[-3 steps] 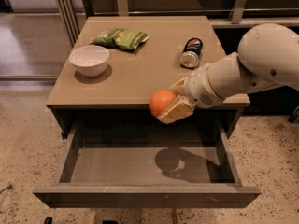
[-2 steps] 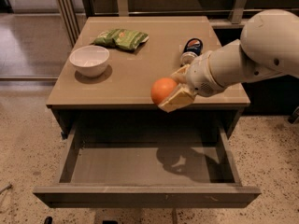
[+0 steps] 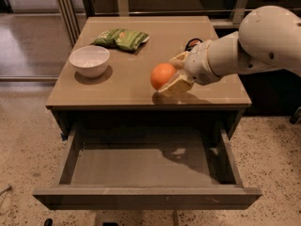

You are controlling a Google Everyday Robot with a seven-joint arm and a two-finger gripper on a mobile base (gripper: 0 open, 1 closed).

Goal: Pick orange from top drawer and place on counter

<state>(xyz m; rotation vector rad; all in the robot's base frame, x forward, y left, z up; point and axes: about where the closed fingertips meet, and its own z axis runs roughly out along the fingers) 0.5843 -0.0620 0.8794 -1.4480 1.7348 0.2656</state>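
Note:
My gripper (image 3: 170,75) is shut on the orange (image 3: 162,75), a small round smooth fruit, and holds it just above the front middle of the tan counter (image 3: 122,86). The cream fingers (image 3: 175,87) clasp the fruit from its right side, and the white arm reaches in from the right. The top drawer (image 3: 146,166) is pulled fully open below the counter, and its grey floor is bare. The arm's shadow falls on the drawer floor.
A white bowl (image 3: 89,60) stands at the counter's left. A green snack bag (image 3: 121,38) lies at the back. A dark can (image 3: 192,44) is partly hidden behind the arm. Metal railings run behind the counter, with speckled floor around.
My gripper has carried the orange up and back from over the drawer's rear edge to above the counter's front. The drawer and other objects have not moved.

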